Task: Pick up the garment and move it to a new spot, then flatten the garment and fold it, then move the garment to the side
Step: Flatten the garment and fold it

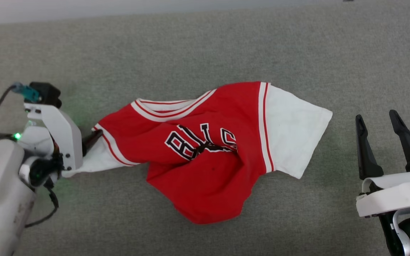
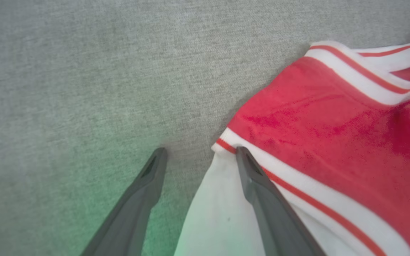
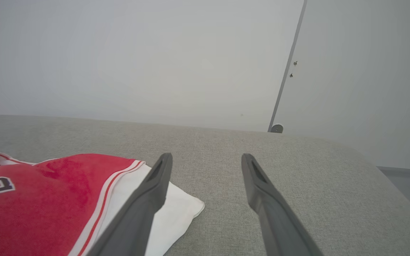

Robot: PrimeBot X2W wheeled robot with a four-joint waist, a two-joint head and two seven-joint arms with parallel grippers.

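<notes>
The garment point(image 1: 205, 156) lies crumpled on the grey surface point(image 1: 297, 53), between the two arms. Nearest the robot is its bunched hem point(image 1: 205, 209), then the twisted chest lettering point(image 1: 198, 142), and farthest the collar point(image 1: 166, 106). So it points away from the robot and a little left, and its long axis runs sleeve to sleeve, left to right.

The left end effector point(image 2: 200, 151) is spread at the left sleeve point(image 2: 219, 213), one finger over the white cloth and the other over bare surface. The right end effector point(image 1: 376, 114) is spread too, well apart from the right sleeve point(image 1: 297, 135).

Picking up looks to be the step in hand. The left should straddle the sleeve's edge near the stripe trim and catch both layers before closing and lifting.
</notes>
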